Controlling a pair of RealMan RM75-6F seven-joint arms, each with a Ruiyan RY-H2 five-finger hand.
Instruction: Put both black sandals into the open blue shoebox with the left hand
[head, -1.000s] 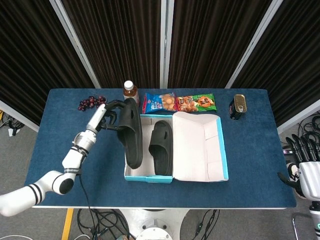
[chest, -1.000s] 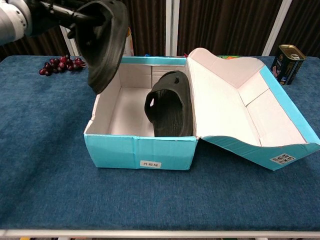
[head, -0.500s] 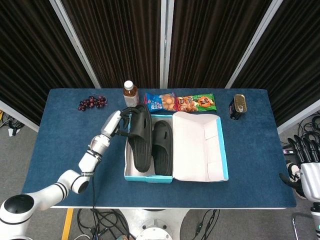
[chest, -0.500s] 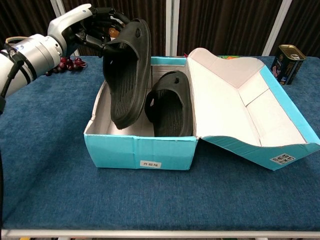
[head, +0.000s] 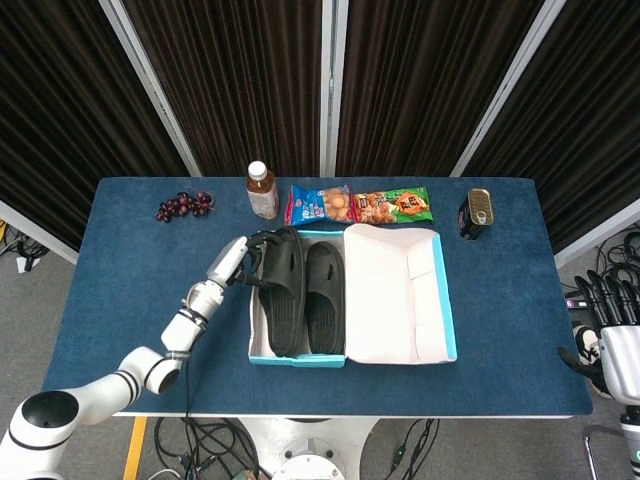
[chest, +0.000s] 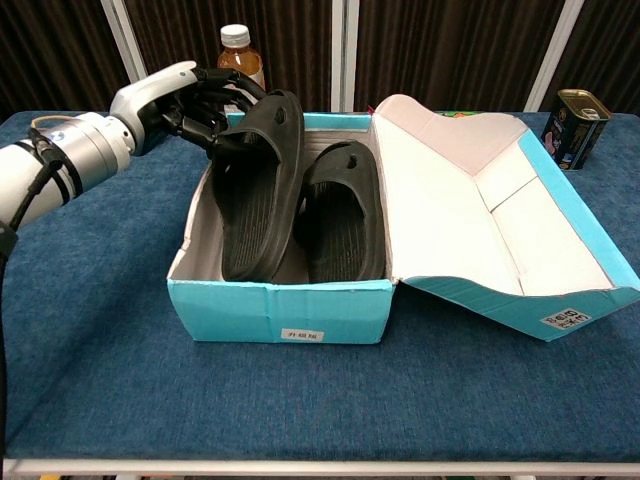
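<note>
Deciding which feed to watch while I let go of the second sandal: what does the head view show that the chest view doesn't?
Only the head view shows the right hand idle off the table's right edge, the grapes and the snack packets. Only the chest view shows the shoebox's front wall label and the second sandal tilted, its toe end raised. Both show the left hand gripping that sandal, the first sandal, the shoebox, bottle and can.

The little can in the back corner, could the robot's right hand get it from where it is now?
Probably yes. The can stands alone near the table's right edge, nothing around it, and the right hand hangs free off that side, holding nothing.
</note>
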